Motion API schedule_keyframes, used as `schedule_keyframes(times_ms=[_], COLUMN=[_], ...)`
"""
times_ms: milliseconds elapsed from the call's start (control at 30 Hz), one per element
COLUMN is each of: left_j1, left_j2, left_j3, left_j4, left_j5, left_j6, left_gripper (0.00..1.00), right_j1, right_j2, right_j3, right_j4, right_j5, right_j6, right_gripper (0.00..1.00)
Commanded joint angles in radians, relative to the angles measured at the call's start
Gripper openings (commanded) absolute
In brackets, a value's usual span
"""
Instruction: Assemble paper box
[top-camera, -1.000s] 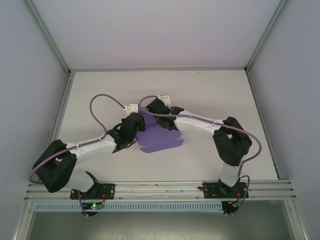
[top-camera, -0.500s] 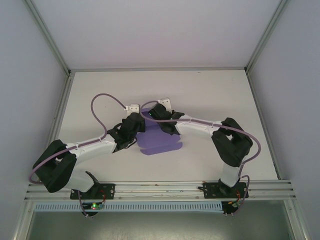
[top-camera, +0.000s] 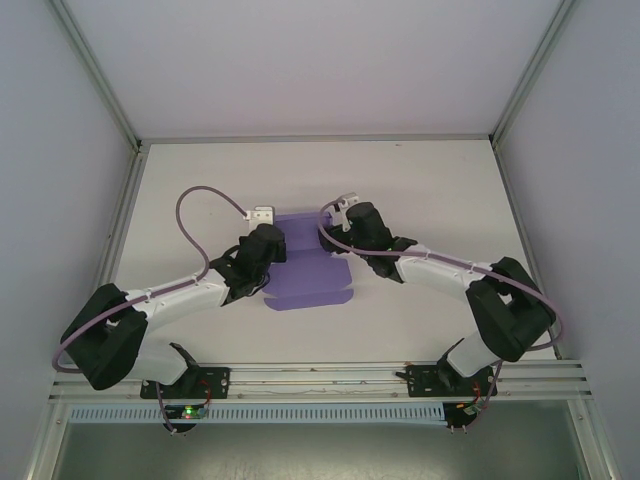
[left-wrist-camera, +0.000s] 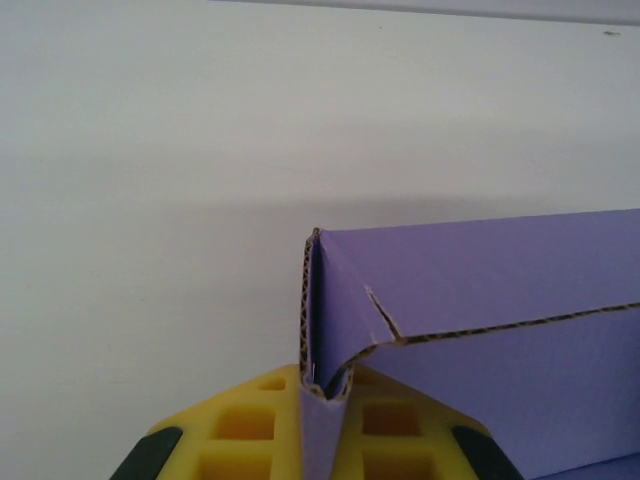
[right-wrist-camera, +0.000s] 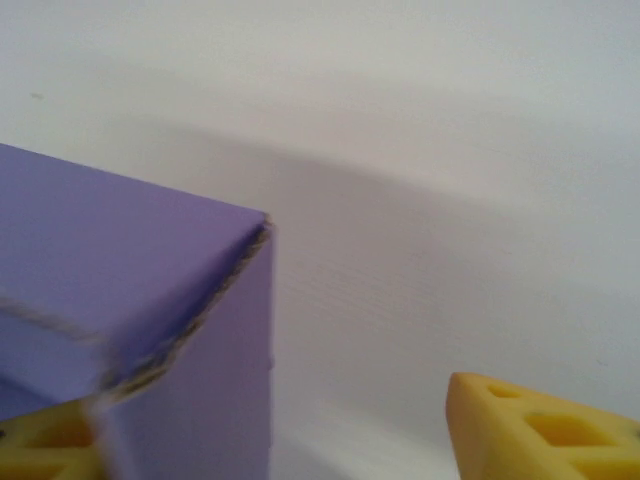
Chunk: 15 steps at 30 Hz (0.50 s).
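Pinching paper box (top-camera: 305, 270) by left fold in clamped left hand (left-wrist-camera: 325, 420), long axis left-right across counter (top-camera: 430, 180), right hand (right-wrist-camera: 265, 420) spread wide at right corner.

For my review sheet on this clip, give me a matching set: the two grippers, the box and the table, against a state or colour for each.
1. left gripper
2. right gripper
3. box
4. table

A. white
B. open, fingers wide apart
C. purple, partly folded
D. shut on a wall of the box

Pairs: 1-D, 2-B, 3-C, 4-A
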Motion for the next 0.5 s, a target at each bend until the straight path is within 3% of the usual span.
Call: schedule_keyframes(times_ms=[0,167,333,467], left_j1=[0.014,0.014,0.015,0.015], left_j2=[-0.024,-0.025,-0.035,-0.042], left_j3=[-0.013,-0.015,-0.017,-0.014], left_j4=[-0.014,-0.011,-0.008,-0.016], left_j5=[-0.036,-0.031,-0.022,-0.027], left_j6=[0.010,0.019,0.043,0.047], left_gripper=[0.00,0.00,0.00,0.00], right_j1=[-0.006,-0.008,-0.043,-0.075], right_j2=[-0.051,-0.109,-0.221,-0.306], right_j3=[-0.019,-0.042,-0.090,-0.134], right_j4=[0.085,0.088,0.036,-0.099], right_j5=[-0.163,-0.196,-0.105,0.060], right_j6=[-0.047,-0.042,0.057,0.105], right_gripper=[0.75,0.98,0.98,0.98])
